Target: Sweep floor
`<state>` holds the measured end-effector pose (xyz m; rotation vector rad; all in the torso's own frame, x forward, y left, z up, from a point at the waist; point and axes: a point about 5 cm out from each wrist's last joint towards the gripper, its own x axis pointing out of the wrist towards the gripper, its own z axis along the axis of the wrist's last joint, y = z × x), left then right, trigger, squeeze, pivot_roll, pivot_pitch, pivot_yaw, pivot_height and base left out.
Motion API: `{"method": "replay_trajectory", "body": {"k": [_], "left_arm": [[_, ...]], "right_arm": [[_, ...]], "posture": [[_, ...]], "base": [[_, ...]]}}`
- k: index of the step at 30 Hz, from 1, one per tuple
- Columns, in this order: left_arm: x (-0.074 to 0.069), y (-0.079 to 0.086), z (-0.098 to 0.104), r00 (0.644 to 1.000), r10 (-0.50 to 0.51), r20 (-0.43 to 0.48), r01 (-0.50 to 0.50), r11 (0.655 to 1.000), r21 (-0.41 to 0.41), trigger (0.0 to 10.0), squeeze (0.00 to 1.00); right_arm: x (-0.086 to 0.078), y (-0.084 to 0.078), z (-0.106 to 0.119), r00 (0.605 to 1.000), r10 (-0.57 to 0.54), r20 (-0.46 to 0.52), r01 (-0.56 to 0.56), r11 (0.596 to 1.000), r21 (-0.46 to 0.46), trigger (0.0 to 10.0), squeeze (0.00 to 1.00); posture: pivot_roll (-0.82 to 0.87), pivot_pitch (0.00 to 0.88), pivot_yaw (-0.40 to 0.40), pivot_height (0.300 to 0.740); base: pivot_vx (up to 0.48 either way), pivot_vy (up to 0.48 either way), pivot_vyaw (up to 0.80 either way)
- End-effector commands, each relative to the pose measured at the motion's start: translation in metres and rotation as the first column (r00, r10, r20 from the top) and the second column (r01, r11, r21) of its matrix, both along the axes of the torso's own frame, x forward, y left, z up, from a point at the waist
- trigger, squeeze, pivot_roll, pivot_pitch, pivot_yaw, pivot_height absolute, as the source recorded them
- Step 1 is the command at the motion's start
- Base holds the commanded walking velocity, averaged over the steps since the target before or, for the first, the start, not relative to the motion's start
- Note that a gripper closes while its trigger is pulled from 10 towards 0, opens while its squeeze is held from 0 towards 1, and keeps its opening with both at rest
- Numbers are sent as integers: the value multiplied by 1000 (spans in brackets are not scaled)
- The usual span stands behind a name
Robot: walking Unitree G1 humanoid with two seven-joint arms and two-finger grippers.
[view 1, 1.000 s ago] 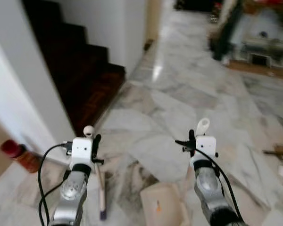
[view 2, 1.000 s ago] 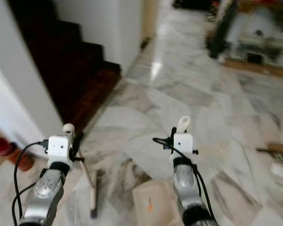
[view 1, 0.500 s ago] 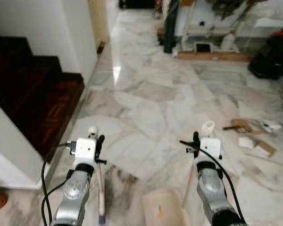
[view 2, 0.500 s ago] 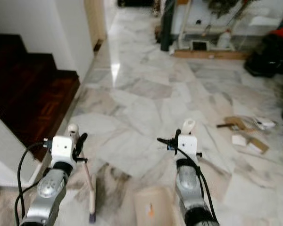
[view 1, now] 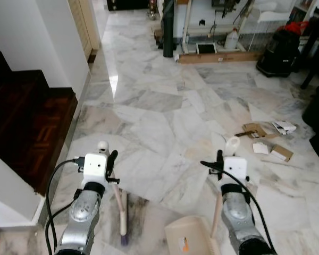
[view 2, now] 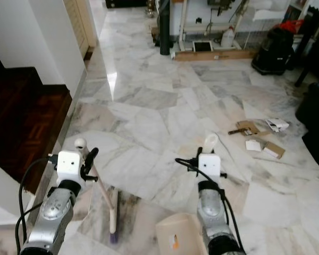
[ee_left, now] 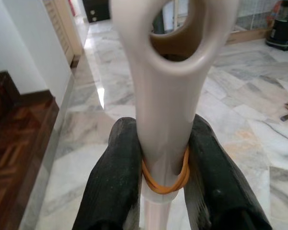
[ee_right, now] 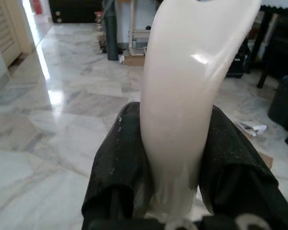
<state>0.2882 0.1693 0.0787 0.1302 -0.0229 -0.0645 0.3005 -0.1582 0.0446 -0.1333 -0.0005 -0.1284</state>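
1. Stairs (view 1: pixel 26 122), dark wood, far left; white wall (view 1: pixel 16 32) above.
2. L gripper (ee_left: pixel 161 158) w/ jaws clamped on broom (view 1: pixel 118 204) handle, orange band at the grip; head down on marble floor (view 1: pixel 165 106) by robot.
3. Dustpan (view 1: pixel 189 239) low center; R gripper (ee_right: pixel 175 158) w/ jaws clamped on its cream handle.
4. Cardboard scraps (view 1: pixel 266 141) on floor, fwd-right, well apart from dustpan.

Daylight is glaring off the marble floor (view 1: pixel 112 85) near the doorway. The staircase (view 1: pixel 21 127) is sitting in deep shadow. Head views are reading sharp; both wrist views are showing the near handles.
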Motion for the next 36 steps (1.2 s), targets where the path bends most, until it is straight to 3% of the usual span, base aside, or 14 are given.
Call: {"method": "replay_trajectory", "body": {"k": [1,5,10,36], "left_arm": [[2,4,6,1000,9,19,-9,1000,19,10000,0],[1,3,5,1000,11,16,-11,1000,15,10000,0],[1,3,4,1000,13,13,-13,1000,12,10000,0],[1,4,1,1000,13,10,-13,1000,6,10000,0]], "right_arm": [[7,2,13,998,15,61,-16,1000,7,10000,0],[7,1,12,998,15,54,-16,1000,18,10000,0],[7,1,12,998,22,53,-23,1000,19,10000,0],[7,6,13,997,42,64,-43,999,17,10000,0]], "posture": [[133,35,46,740],[134,35,41,740],[132,32,37,740],[133,18,37,740]], "base": [[364,0,0],[362,0,0],[365,0,-800],[366,0,0]]}}
